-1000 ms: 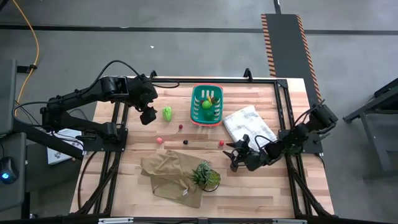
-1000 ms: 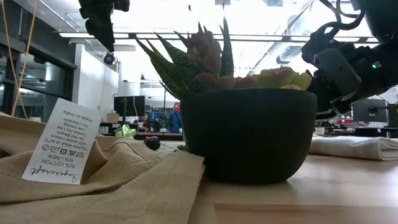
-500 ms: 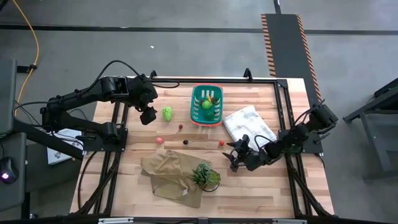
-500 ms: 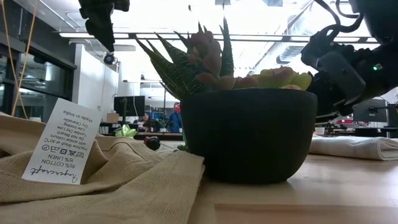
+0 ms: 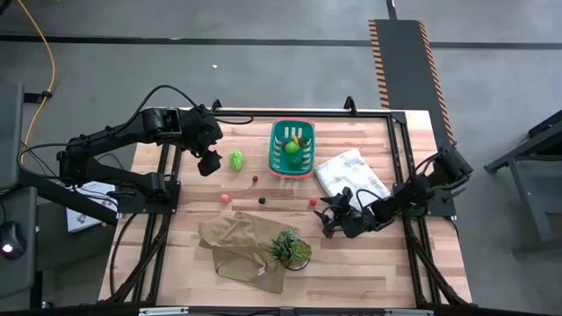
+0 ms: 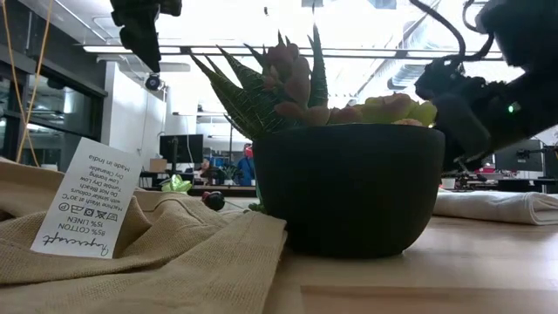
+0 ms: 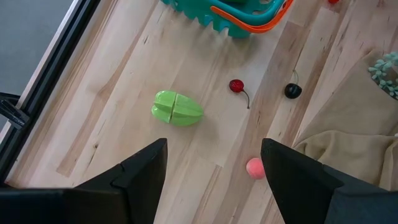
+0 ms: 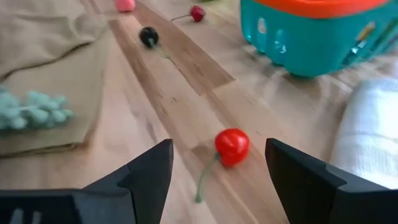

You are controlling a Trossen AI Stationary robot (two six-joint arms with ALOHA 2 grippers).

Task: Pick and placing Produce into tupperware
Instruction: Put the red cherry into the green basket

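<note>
While the left gripper [image 5: 209, 163] hangs with fingers spread wide and empty, a light green lump [image 5: 236, 160] lies just beside it, long axis running toward the far edge. Next come the pink ball [image 5: 226, 198], a deep red cherry and a black one, then the teal basket [image 5: 277, 151], long side front-to-back, holding produce. A red cherry [image 8: 232, 146] sits ahead of the right gripper [image 5: 328, 224], fingers apart, stem toward it.

One basket [image 5: 292, 147], two cloths [image 5: 351, 174] [image 5: 237, 243], one plant [image 5: 291, 247], five loose produce pieces [image 5: 236, 160] beside the basket.
</note>
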